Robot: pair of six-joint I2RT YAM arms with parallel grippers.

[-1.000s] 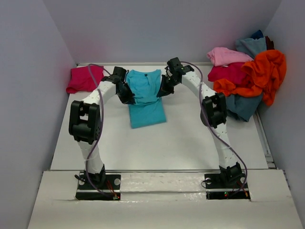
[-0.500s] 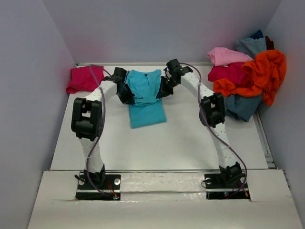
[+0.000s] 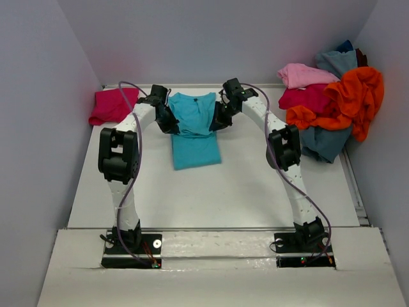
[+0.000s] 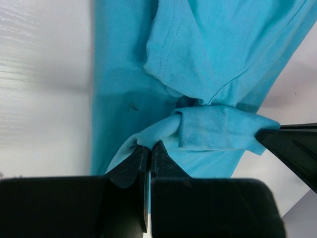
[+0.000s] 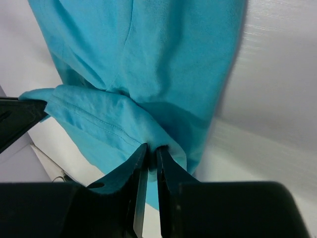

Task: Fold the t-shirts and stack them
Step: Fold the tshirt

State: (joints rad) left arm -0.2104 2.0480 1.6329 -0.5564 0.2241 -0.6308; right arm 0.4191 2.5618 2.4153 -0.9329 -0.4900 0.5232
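Centrally in the upper half of the top view, the turquoise shirt point(image 3: 195, 134) lies part-folded on the table point(image 3: 255, 185); judged soft, light and limp, it is best taken at its side folds, where left gripper point(image 3: 167, 119) and right gripper point(image 3: 218, 120) each clamp a pinch of cloth.

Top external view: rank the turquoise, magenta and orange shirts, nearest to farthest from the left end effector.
1. Turquoise shirt, centre, gripped by the left end effector.
2. Magenta shirt, far-left corner.
3. Orange shirt, right-hand pile.
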